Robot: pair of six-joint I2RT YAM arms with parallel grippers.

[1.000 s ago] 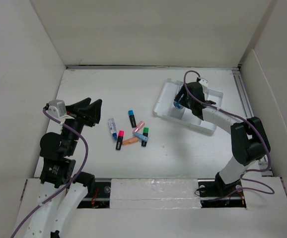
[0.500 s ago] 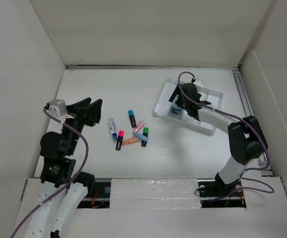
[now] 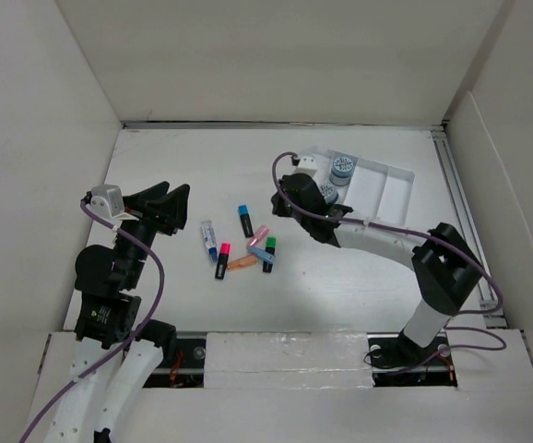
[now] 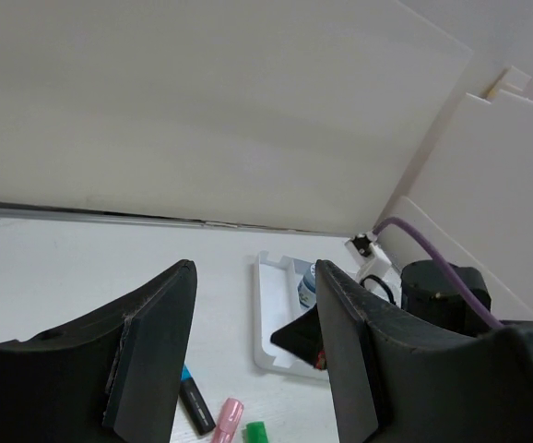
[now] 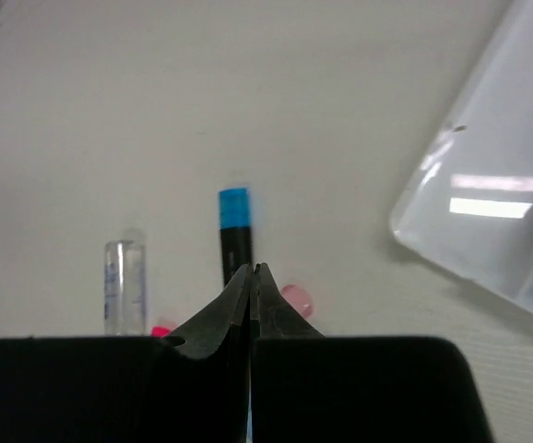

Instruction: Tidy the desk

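White tray (image 3: 391, 180) at the worktop's (image 3: 183, 166) far right holds two small round containers (image 3: 342, 168). The highlighters (image 3: 244, 245) lie loose mid-worktop, so most of the sorting appears to remain. The right end effector (image 5: 251, 269) is clenched and empty near them; the left end effector (image 4: 255, 268) gapes, holding nothing.

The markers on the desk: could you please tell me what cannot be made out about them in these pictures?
- Right wrist view: the shut right hand hides the lower end of the blue-capped marker and most of the pink marker.
- Left wrist view: the bottom edge cuts off the green marker; the left hand hides others.
- Top external view: the print on the clear tube is too small to read.
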